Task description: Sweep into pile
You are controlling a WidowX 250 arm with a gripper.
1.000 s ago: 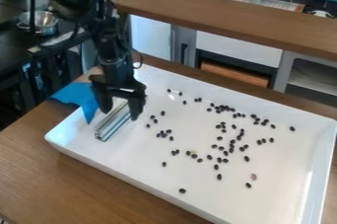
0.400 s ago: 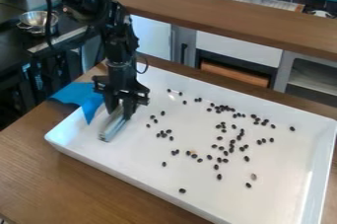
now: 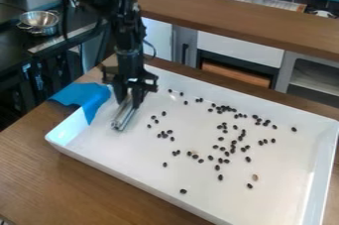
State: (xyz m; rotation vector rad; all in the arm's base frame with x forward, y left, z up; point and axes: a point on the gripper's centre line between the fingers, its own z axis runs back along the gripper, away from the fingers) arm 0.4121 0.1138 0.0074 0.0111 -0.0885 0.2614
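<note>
Gripper [image 3: 129,105] & metal bar [image 3: 124,117] now nearer beans [image 3: 233,142], bar pinched btwn fingers; beans strewn across tray [image 3: 132,176]. If bar tilts or rides high, I prob. skip some.

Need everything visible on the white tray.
White tray: rectangular, shallow, with raised walls and a glossy surface, possibly plastic or enamel. It sits flat on the wooden table. A blue cloth drapes over its rim toward the left end. Small dark beans lie scattered inside, mostly middle and right, plus two tan pieces. The gripper holds a silvery bar at the left; bar-to-tray contact unclear.
</note>
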